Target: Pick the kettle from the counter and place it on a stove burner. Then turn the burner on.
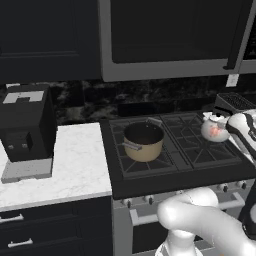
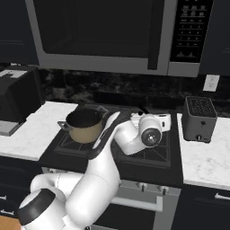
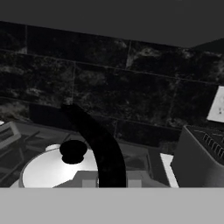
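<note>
White arm rises from the base in front of you and reaches over the black cooktop (image 1: 150, 175); your fingers (image 3: 111, 177) are clamped on the kettle's black arched handle, which runs straight up the middle of the hand view. The kettle (image 1: 214, 129) is over the right side of the cooktop, by the rear right stove burner (image 1: 192, 131); you can't tell from these views whether its base touches the grate or hangs just above it. In the hand view you're looking down on its white lid and black knob (image 3: 73, 151), right below the wrist. In the right base view the arm's wrist blocks most of the kettle. The left grate carries the tan saucepan (image 1: 143, 141), dark inside, handle pointing toward the front left, well apart from the kettle. Left of the cooktop, the white marble surface (image 1: 75, 165) holds a black coffee machine (image 1: 26, 125) on a grey base. Right of the cooktop, the surface continues with a boxy grey toaster (image 2: 200, 118), near the kettle but not touching. Control knobs (image 1: 150, 199) line the stove's front edge. Behind everything: dark marbled backsplash (image 3: 109, 83) with a white wall outlet (image 2: 210, 82), and a microwave (image 2: 112, 36) mounted above the cooktop.
</note>
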Controlling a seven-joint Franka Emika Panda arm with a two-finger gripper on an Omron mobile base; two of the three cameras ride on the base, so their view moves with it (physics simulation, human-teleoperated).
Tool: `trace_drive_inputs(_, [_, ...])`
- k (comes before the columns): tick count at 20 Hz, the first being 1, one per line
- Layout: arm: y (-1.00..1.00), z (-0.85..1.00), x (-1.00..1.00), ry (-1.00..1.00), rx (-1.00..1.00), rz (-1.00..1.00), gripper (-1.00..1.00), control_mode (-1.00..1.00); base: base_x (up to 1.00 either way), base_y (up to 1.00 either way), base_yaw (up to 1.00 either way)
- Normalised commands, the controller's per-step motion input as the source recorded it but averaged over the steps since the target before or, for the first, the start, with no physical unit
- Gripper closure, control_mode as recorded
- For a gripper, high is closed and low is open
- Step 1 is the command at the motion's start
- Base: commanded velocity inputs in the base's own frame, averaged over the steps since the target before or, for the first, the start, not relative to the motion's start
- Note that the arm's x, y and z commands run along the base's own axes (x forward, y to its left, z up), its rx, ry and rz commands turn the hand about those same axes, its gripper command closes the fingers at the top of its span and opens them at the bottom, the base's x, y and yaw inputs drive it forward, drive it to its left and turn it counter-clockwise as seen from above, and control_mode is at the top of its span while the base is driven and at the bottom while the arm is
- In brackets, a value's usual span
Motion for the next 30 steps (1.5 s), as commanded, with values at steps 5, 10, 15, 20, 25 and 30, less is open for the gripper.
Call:
trace_drive_inputs(5, [0.00, -0.21, 0.38, 0.03, 0.00, 0.03, 1.00, -1.00, 0.00, 0.00, 0.00])
trace_drive_inputs(10, [0.00, -0.29, 0.26, 0.00, 0.00, 0.02, 1.00, -1.00, 0.00, 0.00, 0.00])
trace_drive_inputs(15, [0.00, -0.32, 0.22, 0.00, 0.00, 0.02, 1.00, -1.00, 0.00, 0.00, 0.00])
trace_drive_inputs(20, [-0.12, -0.27, 0.16, -0.01, 0.00, 0.02, 1.00, -1.00, 0.00, 0.00, 0.00])
trace_drive_inputs(25, [-0.22, -0.23, 0.15, 0.00, 0.00, 0.01, 1.00, -1.00, 0.00, 0.00, 0.00])
trace_drive_inputs(30, [-0.16, -0.23, 0.18, -0.01, 0.00, 0.01, 1.00, -1.00, 0.00, 0.00, 0.00])
